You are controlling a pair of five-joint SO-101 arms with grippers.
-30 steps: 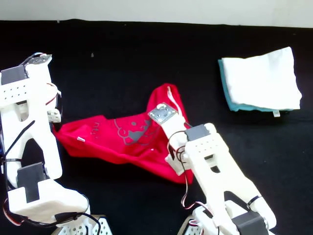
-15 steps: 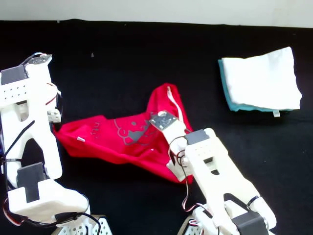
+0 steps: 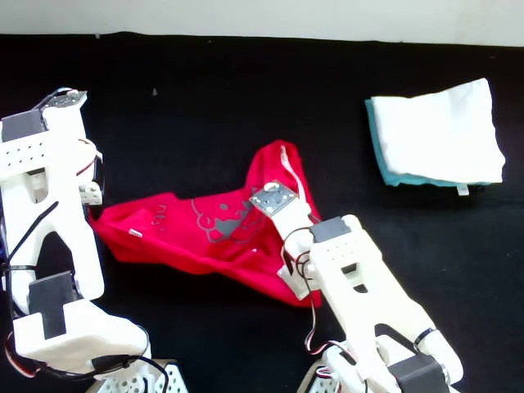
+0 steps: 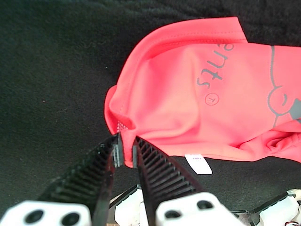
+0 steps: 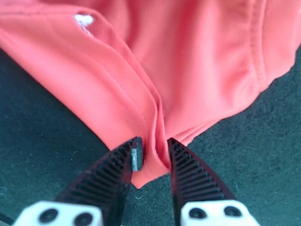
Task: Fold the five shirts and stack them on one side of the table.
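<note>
A red shirt (image 3: 221, 233) with a grey print lies crumpled in the middle of the black table. At its left end, my left gripper (image 4: 126, 149) is shut on the hem (image 4: 120, 128); in the high view this gripper (image 3: 92, 196) sits at the shirt's left tip. My right gripper (image 5: 153, 153) is over the shirt's near right edge, its fingers closed on a raised fold of red cloth (image 5: 157, 127). In the high view the right arm (image 3: 352, 270) covers that spot.
A folded white shirt (image 3: 438, 131) lies on a folded teal one (image 3: 378, 155) at the back right. The table's far edge meets a pale wall (image 3: 262, 16). Bare black cloth (image 3: 188, 98) stretches behind the red shirt.
My right arm has drawn back a little toward its base, and the shirt's near right corner shifted slightly with it. The left arm has not moved.
</note>
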